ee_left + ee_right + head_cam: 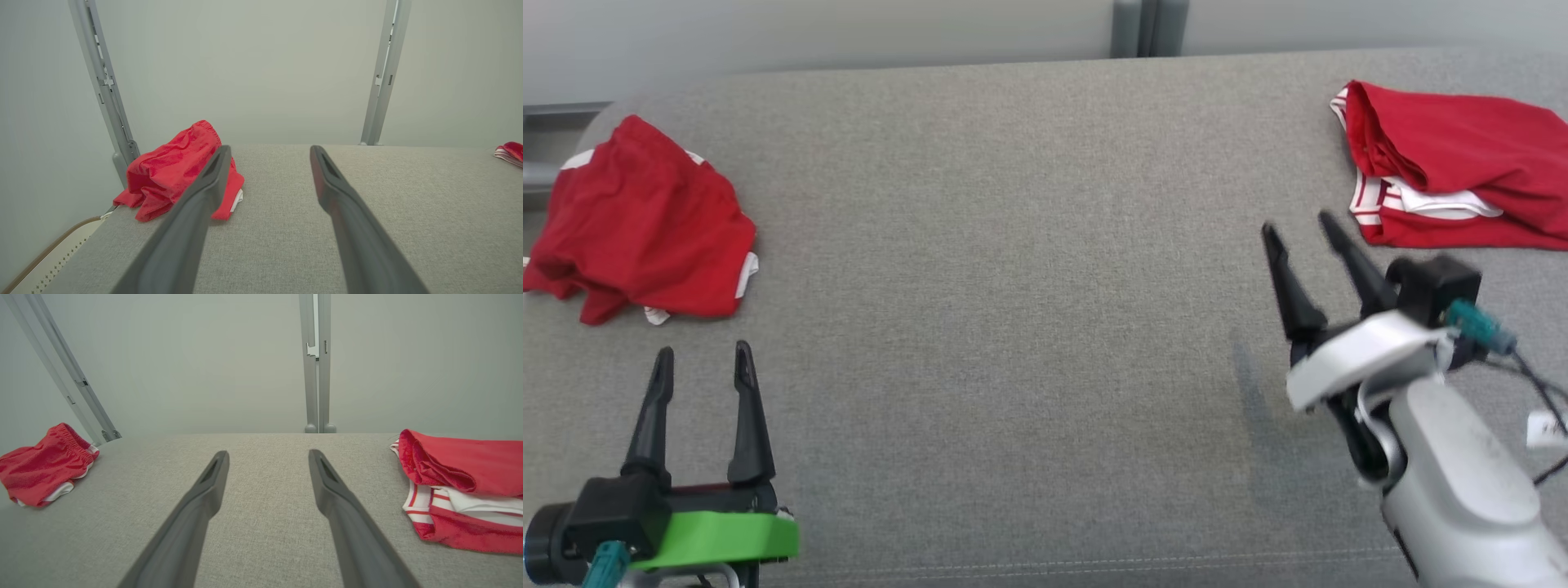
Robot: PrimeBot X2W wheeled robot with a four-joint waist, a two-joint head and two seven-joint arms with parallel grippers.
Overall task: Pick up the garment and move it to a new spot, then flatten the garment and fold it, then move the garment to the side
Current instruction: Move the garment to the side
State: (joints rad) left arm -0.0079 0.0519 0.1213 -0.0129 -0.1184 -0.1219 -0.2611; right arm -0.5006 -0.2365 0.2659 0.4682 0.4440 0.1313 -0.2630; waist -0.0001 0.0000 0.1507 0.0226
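A crumpled red garment with white trim lies at the far left of the grey padded surface. It also appears left of my fingers in the left wrist view, red garment, and far left in the right wrist view, red garment. My left gripper hovers open just in front of it, empty; its tips, left gripper, are apart. My right gripper stands open and empty at the right, right gripper.
A folded pile of red and white-striped clothes lies at the far right, clothes pile, a little beyond my right fingertips. Grey metal posts rise behind the surface against a pale wall. The surface's left edge drops off beside the crumpled garment.
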